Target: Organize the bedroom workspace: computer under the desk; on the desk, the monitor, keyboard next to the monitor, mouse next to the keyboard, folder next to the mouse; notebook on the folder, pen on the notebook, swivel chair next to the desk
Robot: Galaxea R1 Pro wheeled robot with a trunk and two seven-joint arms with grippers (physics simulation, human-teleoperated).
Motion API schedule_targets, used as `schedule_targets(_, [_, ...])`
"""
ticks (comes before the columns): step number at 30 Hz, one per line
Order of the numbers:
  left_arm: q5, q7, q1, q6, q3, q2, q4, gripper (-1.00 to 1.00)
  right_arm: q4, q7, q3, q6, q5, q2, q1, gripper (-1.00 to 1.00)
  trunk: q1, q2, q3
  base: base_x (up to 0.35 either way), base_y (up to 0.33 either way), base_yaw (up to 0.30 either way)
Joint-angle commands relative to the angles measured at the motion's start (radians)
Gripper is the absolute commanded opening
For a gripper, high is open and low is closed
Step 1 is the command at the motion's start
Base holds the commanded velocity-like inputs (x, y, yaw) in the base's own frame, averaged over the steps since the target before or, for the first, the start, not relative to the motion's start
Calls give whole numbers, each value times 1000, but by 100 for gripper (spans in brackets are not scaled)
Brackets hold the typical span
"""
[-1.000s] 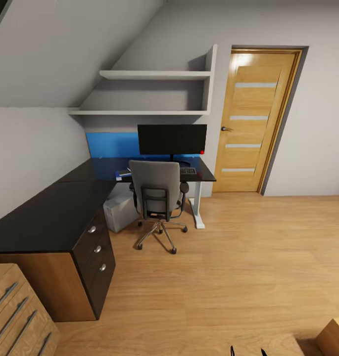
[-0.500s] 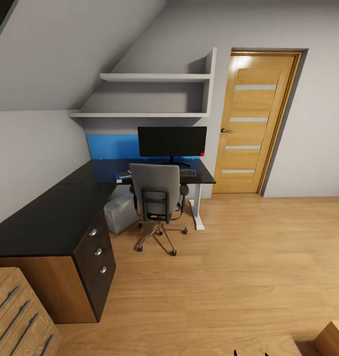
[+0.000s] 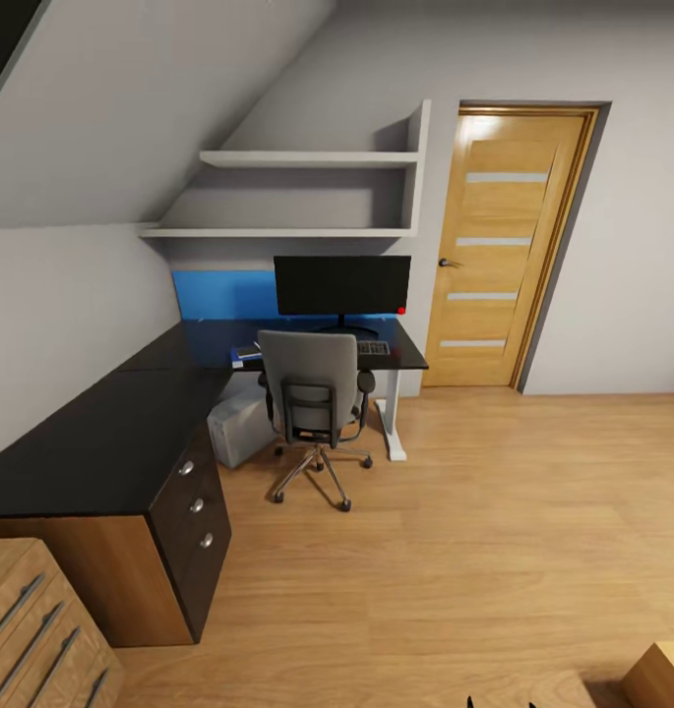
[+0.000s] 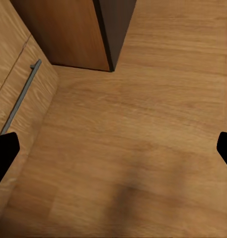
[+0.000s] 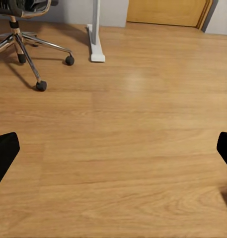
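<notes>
At frame centre: chair (image 3: 312,388) tucked against table (image 3: 100,433), monitor (image 3: 342,285) on top; left pincer (image 4: 113,148) and right pincer (image 5: 113,148) spread wide, empty.

head camera looks down across room; right wrist shares chair base (image 5: 24,49).

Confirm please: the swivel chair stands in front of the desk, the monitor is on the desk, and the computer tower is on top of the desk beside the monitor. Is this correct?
Not quite. The computer is on the floor under the desk, left of the swivel chair, not on top, as the head view shows. The rest holds: the chair stands in front of the desk, and the monitor is on it.
</notes>
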Motion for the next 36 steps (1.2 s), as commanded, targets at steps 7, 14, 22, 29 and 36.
schedule_targets(7, [4, 7, 12, -74, -10, -2, 0, 100, 1, -11, 10, -1, 3, -2, 0, 100, -27, 49, 21, 0, 0, 0])
schedule_targets(14, [4, 7, 15, -98, -10, -4, 0, 100, 1, -11, 10, -1, 3, -3, 0, 100, -54, 98, 43, 0, 0, 0])
schedule_targets(22, [4, 7, 29, -160, -10, -4, 0, 100, -1, -9, 8, -1, 3, -2, 0, 100, -84, 154, 68, 0, 0, 0])
schedule_targets(29, [4, 6, 30, -161, -10, -1, -1, 100, -4, -7, 11, -1, 6, 0, 0, 100, -111, 203, 90, 0, 0, 0])
schedule_targets(36, [4, 7, 31, -123, -10, 1, -1, 100, -1, -9, 12, -1, 5, 1, 0, 100, -134, 245, 109, 0, 0, 0])
